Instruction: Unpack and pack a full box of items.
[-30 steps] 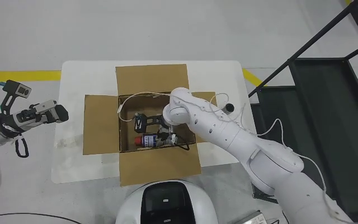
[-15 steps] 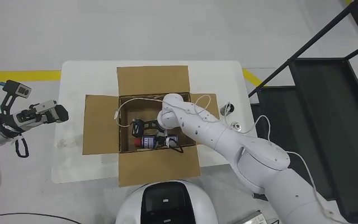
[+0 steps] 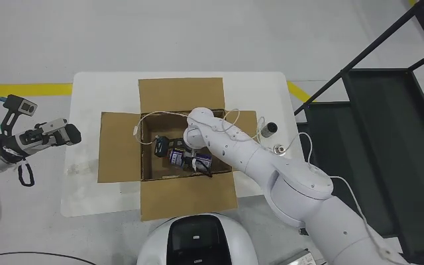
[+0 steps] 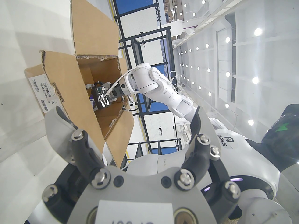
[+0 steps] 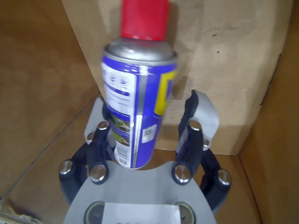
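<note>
Can [image 5: 140,78] inside box [image 3: 180,94], on its side, long axis running left-right. Red cap points at the left wall, away from the right gripper [image 5: 149,101]. Its fingers are apart, straddling the can's base, one with a visible gap. Left gripper [image 4: 127,120] beyond the counter's [image 3: 93,93] left edge, fingers apart.

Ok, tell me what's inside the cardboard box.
A blue spray can with a red cap sits between the fingers of the right end effector. The arm covers part of the cardboard box floor, so anything there is hidden.
</note>
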Motion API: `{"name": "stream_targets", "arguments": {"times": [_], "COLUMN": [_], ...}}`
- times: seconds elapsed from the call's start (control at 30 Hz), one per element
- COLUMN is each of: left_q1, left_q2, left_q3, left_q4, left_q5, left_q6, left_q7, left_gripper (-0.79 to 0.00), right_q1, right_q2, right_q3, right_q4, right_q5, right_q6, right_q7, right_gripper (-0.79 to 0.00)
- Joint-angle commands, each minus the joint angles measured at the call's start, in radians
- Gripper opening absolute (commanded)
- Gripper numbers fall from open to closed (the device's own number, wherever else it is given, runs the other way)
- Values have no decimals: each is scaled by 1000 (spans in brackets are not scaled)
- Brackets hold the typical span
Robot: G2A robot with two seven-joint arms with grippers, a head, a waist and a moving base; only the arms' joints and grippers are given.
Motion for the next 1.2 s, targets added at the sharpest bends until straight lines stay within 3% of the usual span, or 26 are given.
{"name": "stream_targets", "arguments": {"times": [0.0, 0.23, 0.53, 0.8, 1.17], "left_q1": [0, 0, 0, 0, 0], "left_q2": [0, 0, 0, 0, 0], "left_q3": [0, 0, 0, 0, 0], "left_q4": [0, 0, 0, 0, 0], "left_q5": [0, 0, 0, 0, 0], "left_q6": [0, 0, 0, 0, 0], "left_q7": [0, 0, 0, 0, 0], "left_gripper": [0, 0, 0, 0, 0], "right_q1": [9, 37, 37, -47, -309], "right_q2": [-5, 3, 60, 167, 328], "right_q3": [3, 39, 110, 241, 517], "right_q4": [15, 18, -76, -288, -677], "right_q5": [-6, -1, -7, -16, -53], "right_q6": [4, -5, -26, -66, -119], "right_q7": [-8, -49, -66, -91, -99], "right_gripper": [-785, -785, -785, -785, -785]}}
